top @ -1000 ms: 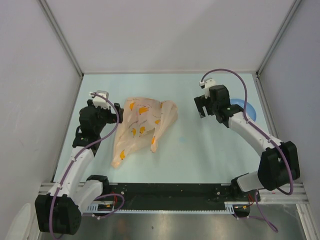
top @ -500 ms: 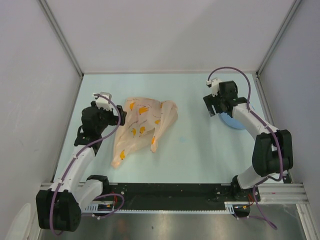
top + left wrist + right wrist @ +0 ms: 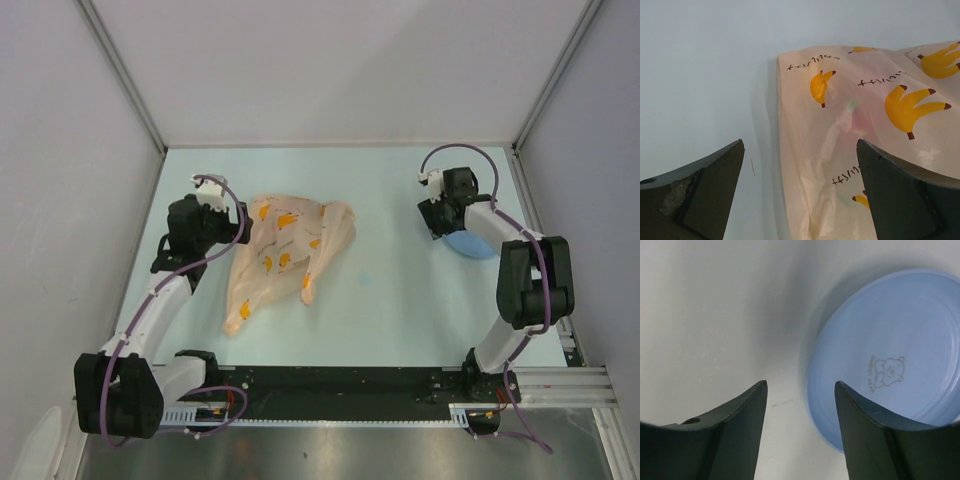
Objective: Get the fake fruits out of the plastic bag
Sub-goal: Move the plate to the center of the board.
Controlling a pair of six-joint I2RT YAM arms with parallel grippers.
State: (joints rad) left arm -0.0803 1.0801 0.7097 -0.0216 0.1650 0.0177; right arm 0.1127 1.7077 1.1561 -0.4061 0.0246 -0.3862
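- Top view: plastic bag (image 3: 285, 255) lies flat on the table (image 3: 400, 300), in its left half and mid-depth, with its narrow end toward the near edge.
- Left gripper (image 3: 232, 218) is just beside the bag's left edge.
- Right gripper (image 3: 437, 215) is at the left rim of the blue plate (image 3: 476, 244), near the right edge.
- Left wrist: left gripper (image 3: 800, 145) is spread wide and holds nothing; the bag (image 3: 875, 150) edge sits in the gap.
- Yellow banana prints (image 3: 912, 105) on the film. The dragon fruit (image 3: 850, 120) shows faintly through it, pink with a green tip, inside the bag. Other fruits can't be made out.
- Right wrist: right gripper (image 3: 801, 385) is parted and holds nothing. The plate (image 3: 920, 320) rim is under the right finger, and the plate face carries a bear print (image 3: 888, 371).
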